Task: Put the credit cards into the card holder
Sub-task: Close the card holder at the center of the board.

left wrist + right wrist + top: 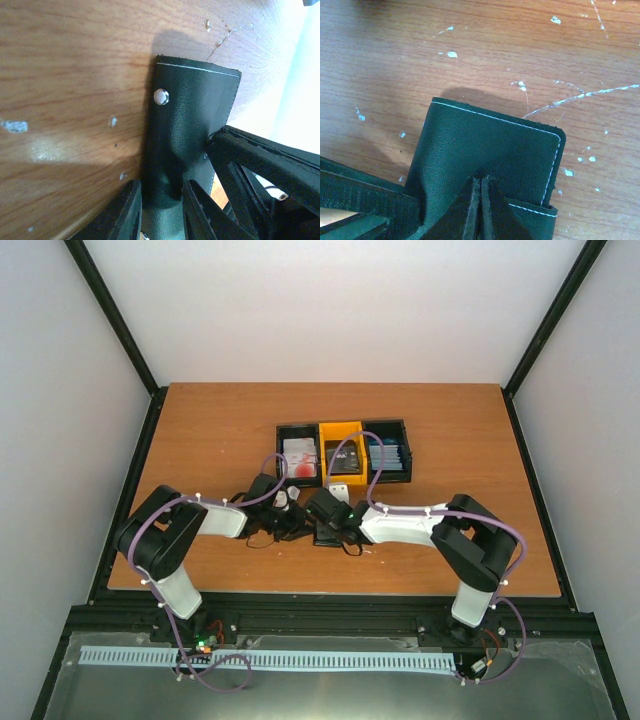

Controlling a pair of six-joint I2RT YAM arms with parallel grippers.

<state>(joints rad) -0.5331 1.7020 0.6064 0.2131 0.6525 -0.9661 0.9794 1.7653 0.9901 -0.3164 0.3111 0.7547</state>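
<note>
The card holder (192, 115) is a black folding wallet with white stitching and a round metal snap, lying on the wooden table (200, 430). My left gripper (161, 187) is shut on a raised fold at its near edge. My right gripper (481, 179) is shut, its tips pressing down on the card holder (490, 145) cover. Seen from above, both grippers meet over the card holder (328, 537) in front of the bins. The credit cards lie in the bins: white ones with a red blotch (300, 458), dark grey ones (345, 462) and blue ones (389, 456).
Three bins stand side by side behind the grippers: a black one (283, 432), a yellow one (340, 428) and another black one (404, 430). Black frame rails run along the table's left and right edges. Purple cables loop over both arms.
</note>
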